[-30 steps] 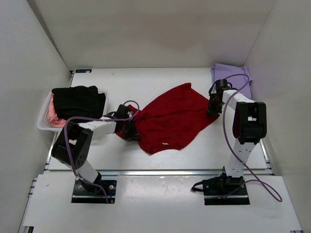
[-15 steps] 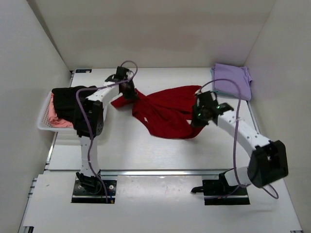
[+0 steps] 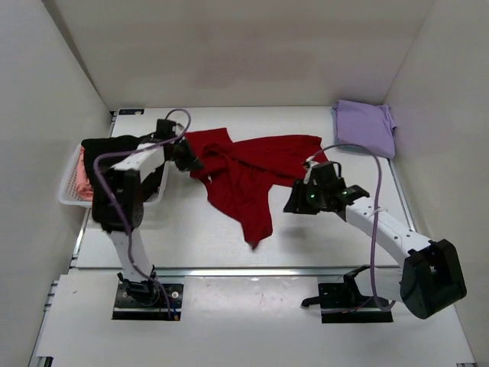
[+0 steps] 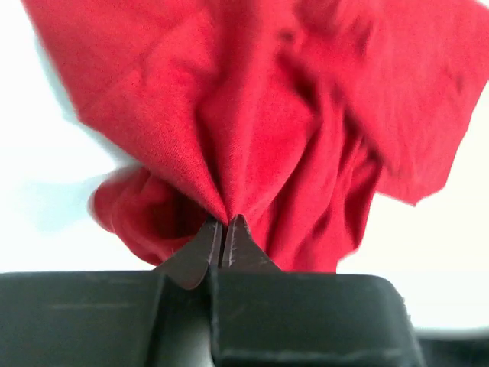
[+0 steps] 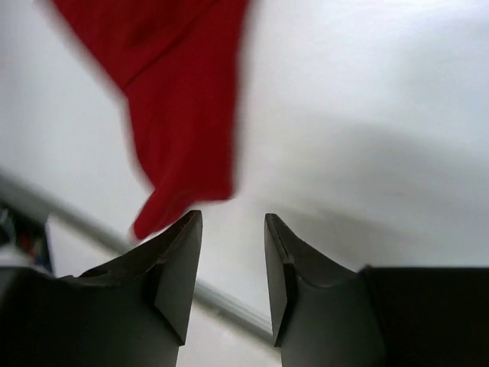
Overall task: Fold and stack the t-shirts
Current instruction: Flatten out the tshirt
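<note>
The deep red t-shirt [image 3: 248, 172] is bunched and stretched across the middle of the table, with a tail reaching toward the front edge. My left gripper [image 3: 186, 157] is shut on a fold at its left end; in the left wrist view the jaws [image 4: 224, 223] pinch the red cloth [image 4: 260, 115]. My right gripper [image 3: 293, 204] is open and empty, just right of the shirt's tail. In the right wrist view its jaws [image 5: 233, 222] stand apart over bare table, with red cloth [image 5: 183, 107] ahead at upper left. The lavender t-shirt [image 3: 365, 127] lies folded at the back right.
A white lattice basket [image 3: 70, 191] stands at the left edge, holding a black t-shirt [image 3: 111, 157] and a pink one [image 3: 79, 186]. White walls close in the left, back and right sides. A metal rail [image 3: 252, 271] runs along the table's front edge.
My left gripper has carried the red shirt's end toward the back. My right gripper has moved left and toward the front, away from the shirt's right side. The shirt's tail now trails toward the front.
</note>
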You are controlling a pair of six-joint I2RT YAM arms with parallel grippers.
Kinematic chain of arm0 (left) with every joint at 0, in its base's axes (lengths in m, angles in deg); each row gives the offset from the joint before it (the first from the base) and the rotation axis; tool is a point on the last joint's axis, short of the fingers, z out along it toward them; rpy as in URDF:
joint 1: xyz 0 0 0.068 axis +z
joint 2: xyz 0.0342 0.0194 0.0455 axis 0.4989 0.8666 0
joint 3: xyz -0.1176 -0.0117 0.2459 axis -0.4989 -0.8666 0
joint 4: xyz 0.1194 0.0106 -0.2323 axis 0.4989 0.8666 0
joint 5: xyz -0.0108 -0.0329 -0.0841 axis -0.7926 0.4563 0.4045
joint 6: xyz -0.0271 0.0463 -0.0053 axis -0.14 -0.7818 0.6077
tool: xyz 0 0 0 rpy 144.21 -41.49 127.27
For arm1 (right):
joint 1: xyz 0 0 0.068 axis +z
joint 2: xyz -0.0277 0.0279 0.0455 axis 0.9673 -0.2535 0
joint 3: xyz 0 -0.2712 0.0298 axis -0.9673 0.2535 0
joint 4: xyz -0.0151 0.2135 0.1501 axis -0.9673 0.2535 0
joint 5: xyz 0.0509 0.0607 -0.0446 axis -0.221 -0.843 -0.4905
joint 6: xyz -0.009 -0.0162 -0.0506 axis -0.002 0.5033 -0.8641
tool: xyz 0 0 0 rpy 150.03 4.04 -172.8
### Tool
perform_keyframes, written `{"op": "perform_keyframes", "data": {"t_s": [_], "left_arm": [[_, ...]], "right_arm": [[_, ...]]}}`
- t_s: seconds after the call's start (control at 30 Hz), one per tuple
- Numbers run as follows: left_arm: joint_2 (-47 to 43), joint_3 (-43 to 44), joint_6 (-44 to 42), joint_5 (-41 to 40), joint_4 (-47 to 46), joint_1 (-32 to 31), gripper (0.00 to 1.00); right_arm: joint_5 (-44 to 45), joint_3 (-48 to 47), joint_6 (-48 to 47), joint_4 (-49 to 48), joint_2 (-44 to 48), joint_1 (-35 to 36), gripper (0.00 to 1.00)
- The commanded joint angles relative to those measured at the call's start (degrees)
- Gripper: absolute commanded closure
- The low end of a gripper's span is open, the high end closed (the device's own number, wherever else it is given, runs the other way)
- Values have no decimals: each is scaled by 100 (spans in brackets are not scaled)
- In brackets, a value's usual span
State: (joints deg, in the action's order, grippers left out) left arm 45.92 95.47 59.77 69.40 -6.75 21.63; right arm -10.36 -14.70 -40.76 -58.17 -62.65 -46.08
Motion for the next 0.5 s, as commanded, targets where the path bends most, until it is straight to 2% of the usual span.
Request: {"op": "perform_keyframes", "data": {"t_s": [0.0,0.03,0.1,0.17,0.2,0.23,0.27,0.37,0.47], "left_arm": [[-1848,-1459,313,647,-333,65,99],[-2191,-1960,331,621,-263,-161,73],[-2553,-2684,601,760,-515,-600,56],[-2757,-3560,1067,928,-1024,-1032,54],[-2862,-3930,1513,1059,-1496,-1199,44],[-2967,-4108,1857,1043,-1858,-1357,39],[-3047,-4275,1982,947,-2062,-1368,41],[-3328,-4129,1879,579,-1635,-1298,42],[-3548,-3567,1264,68,-616,-1210,33]], "right_arm": [[671,-124,-360,27,-83,-961,64],[821,-230,-527,71,-258,-1050,63],[936,-388,-721,203,-593,-1366,61],[1129,-599,-862,221,-1066,-1499,58],[1226,-757,-906,186,-1277,-1552,57],[1314,-819,-924,195,-1366,-1596,56],[1523,-942,-881,177,-1576,-1614,54],[1763,-1188,-828,90,-1946,-1842,54],[2280,-1495,-828,19,-2271,-2062,49]]}}
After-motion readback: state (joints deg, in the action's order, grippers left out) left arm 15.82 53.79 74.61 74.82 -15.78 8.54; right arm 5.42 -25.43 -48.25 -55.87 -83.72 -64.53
